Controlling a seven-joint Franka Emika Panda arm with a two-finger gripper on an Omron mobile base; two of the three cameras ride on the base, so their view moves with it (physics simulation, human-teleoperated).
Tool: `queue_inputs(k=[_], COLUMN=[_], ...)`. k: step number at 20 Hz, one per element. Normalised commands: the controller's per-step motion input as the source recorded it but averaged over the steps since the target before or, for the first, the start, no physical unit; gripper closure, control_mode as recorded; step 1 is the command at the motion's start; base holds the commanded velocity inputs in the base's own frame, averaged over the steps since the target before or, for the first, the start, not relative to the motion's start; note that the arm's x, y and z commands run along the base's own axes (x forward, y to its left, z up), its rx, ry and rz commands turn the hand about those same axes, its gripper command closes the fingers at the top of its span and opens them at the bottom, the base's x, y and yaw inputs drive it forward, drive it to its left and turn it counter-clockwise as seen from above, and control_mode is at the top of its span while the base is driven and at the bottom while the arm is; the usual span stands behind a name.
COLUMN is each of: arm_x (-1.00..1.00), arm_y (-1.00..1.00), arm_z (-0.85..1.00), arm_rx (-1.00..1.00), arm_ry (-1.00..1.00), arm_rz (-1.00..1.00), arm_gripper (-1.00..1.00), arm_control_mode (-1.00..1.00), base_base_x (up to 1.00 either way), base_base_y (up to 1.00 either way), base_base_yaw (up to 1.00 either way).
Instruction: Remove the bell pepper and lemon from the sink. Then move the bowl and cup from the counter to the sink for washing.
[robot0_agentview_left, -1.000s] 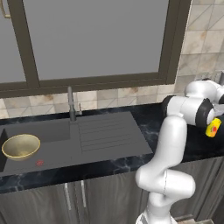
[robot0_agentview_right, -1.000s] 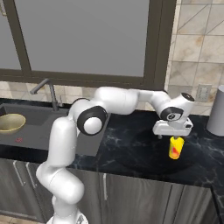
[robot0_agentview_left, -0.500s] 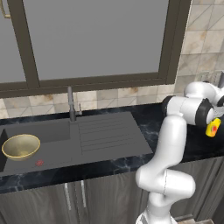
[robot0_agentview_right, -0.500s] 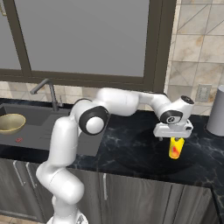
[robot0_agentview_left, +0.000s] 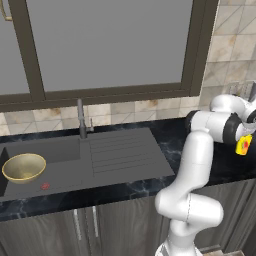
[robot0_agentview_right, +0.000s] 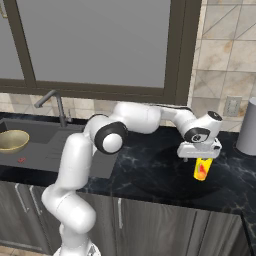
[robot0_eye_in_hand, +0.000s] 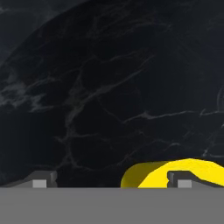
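Cup was small, bright yellow with an orange-red patch low on its side, standing upright on the black marble tabletop well right of the sink. Gripper hung right above it, fingers spread wide, the right one over the cup, the left one off to its left, not clamped on it. In the hand view the yellow rim showed low right, behind the right finger tip, left finger tip over bare veined marble; contact with the cup could not be told. From the left base view the cup peeked out at the far right edge behind the arm's wrist. Bowl, wide, shallow, shiny golden-brass, sat inside the dark grey basin at its left end, just beside the small red drain spot. Ribbed drainboard lay right of the curved grey faucet. Grey cylinder stood at the wall, far right, apart from the cup.
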Motion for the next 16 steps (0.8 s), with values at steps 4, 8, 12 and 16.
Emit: queue_inputs(k=[4, 8, 12, 16], arm_x=[-0.21, -0.32, -0.15, -0.02], arm_y=[-0.05, 0.0, 0.14, 0.34], arm_z=[-0.17, -0.25, -0.26, -0.19], arm_rx=[0.0, -0.01, 0.0, 0.0], arm_ry=[0.0, 0.0, 0.0, -0.03], arm_rz=[-0.02, -0.05, -0.05, 0.0], arm_gripper=[-1.0, 1.0, 1.0, 1.0], arm_control_mode=[-1.0, -1.0, -1.0, -1.0], base_base_x=[0.0, 0.0, 0.0, 0.0], base_base_y=[0.0, 0.0, 0.0, 0.0], base_base_yaw=[0.0, 0.0, 0.0, 0.0])
